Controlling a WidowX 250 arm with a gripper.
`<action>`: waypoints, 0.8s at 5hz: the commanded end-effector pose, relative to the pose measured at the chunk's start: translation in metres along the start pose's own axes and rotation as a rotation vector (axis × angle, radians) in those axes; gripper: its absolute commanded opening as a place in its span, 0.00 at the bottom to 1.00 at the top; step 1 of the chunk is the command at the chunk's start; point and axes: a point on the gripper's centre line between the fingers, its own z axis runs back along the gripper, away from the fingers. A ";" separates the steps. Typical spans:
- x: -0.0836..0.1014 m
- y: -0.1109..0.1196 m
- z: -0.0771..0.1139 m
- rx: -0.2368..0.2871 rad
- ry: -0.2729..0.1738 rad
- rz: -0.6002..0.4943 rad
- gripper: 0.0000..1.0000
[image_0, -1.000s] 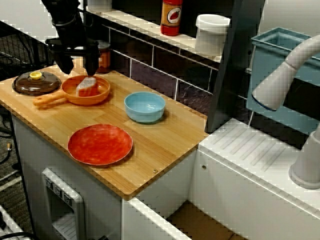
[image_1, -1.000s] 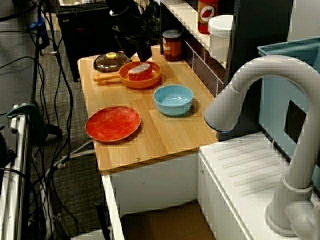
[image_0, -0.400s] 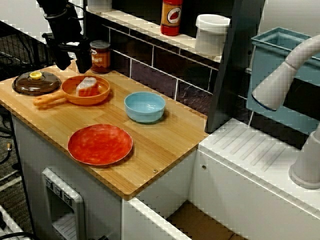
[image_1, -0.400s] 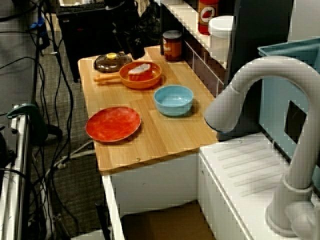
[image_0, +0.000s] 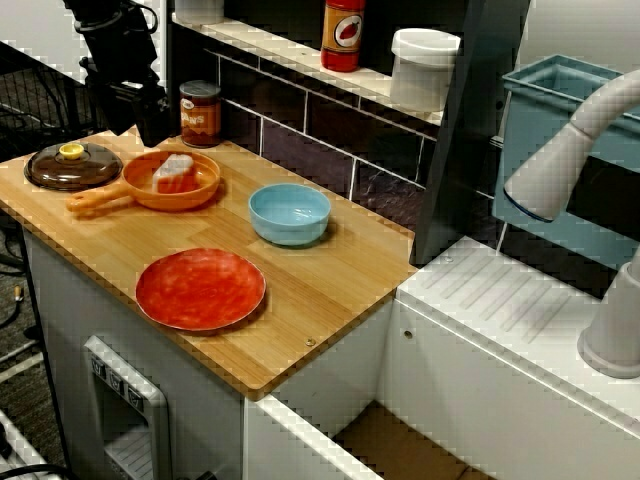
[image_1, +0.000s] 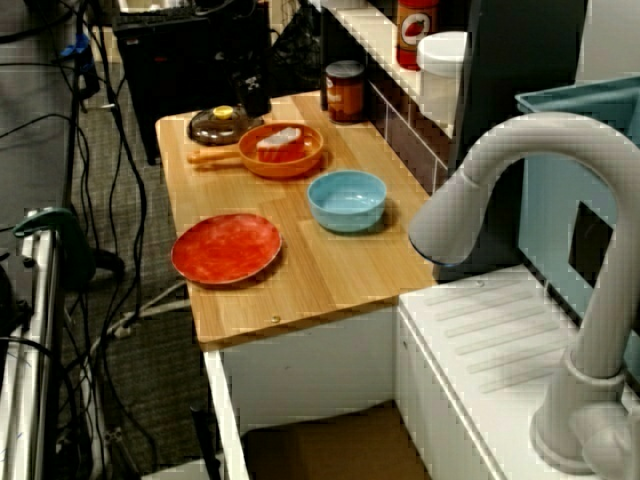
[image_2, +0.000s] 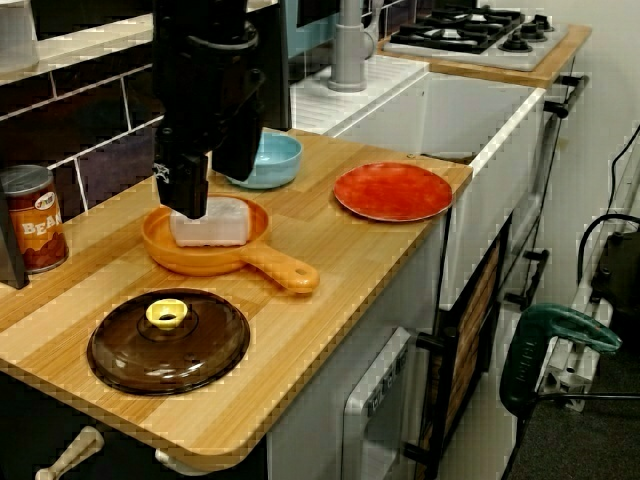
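Two fingers of my jaws (image_0: 135, 125) are standing apart and gripping nothing in the front view. I am hanging over the back edge of the bench (image_0: 330, 290) near its lid-end corner, between the brown lid (image_0: 68, 165) and the bean can (image_0: 200, 112). The orange pan (image_0: 205, 192) is sitting just in front of me, carrying a pale block (image_0: 175, 172). The blue bowl (image_0: 290, 232), mid-bench, and the red plate (image_0: 200, 290), near the front edge, are both looking empty.

In the high side view, my jaws (image_1: 252, 98) are showing only as a dark shape beside the lid, and I cannot read their gap there.

In the view from the lid end, my jaws (image_2: 212, 195) are lining up with the block (image_2: 215, 225), which is lying flat inside the pan. The front view suggests I am not touching it. Working this close, I am judging that staying upright and keeping clear of the pan's rim and the can is what counts.
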 end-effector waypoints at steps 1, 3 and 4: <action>-0.006 0.004 0.027 0.043 0.038 -0.242 1.00; -0.019 0.006 0.019 0.126 0.084 -0.301 1.00; -0.027 0.005 0.015 0.140 0.074 -0.271 1.00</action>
